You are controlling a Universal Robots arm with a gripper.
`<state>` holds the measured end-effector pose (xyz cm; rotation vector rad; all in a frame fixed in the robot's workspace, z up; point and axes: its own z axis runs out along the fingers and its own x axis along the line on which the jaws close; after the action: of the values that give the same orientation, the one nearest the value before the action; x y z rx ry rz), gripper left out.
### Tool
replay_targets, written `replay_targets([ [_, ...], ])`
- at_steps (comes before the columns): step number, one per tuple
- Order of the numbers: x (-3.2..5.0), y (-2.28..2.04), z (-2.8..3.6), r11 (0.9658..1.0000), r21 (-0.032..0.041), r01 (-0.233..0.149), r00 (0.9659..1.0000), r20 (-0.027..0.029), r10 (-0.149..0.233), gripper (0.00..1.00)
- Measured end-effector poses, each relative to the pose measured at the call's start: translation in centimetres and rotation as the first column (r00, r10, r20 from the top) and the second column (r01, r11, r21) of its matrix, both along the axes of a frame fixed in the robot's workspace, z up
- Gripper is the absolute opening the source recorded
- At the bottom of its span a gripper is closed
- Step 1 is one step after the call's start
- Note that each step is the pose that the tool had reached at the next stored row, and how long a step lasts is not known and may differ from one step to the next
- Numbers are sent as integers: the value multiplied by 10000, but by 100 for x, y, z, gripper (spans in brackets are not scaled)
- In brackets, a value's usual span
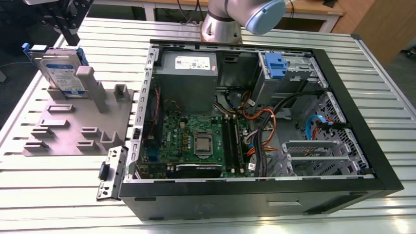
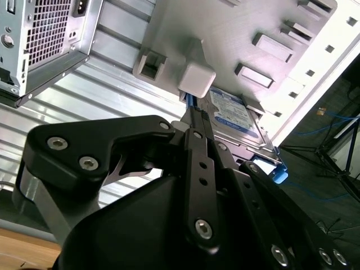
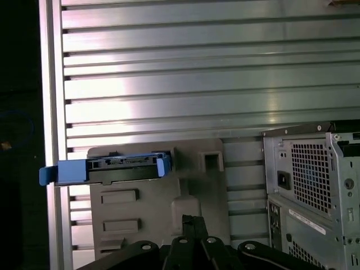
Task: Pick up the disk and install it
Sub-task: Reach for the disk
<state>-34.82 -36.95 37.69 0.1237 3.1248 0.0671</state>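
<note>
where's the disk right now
The disk stands on edge in the grey holder at the exterior view's left, on the slatted table beside the open computer case.

disk (image 1: 62, 72): upright in fixture (image 1: 65, 122) | case (image 1: 260, 197): exterior view's right of fixture

The disk (image 1: 62, 68) is a flat silver-grey drive with a white-and-blue label, framed by a blue bracket (image 1: 83, 54). It stands upright on its edge in a slot of the grey holder (image 1: 65, 117). The holder sits on the table (image 1: 52, 190) at the exterior view's left, outside the open computer case (image 1: 227, 200).
</note>
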Motion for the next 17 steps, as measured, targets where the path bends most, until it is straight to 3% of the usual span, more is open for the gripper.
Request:
replay_targets([
  [8,-123,87,-10,10000,0,5,10000,-6,-5,11],
  [17,-148,96,-14,10000,0,6,10000,-6,-6,11],
])
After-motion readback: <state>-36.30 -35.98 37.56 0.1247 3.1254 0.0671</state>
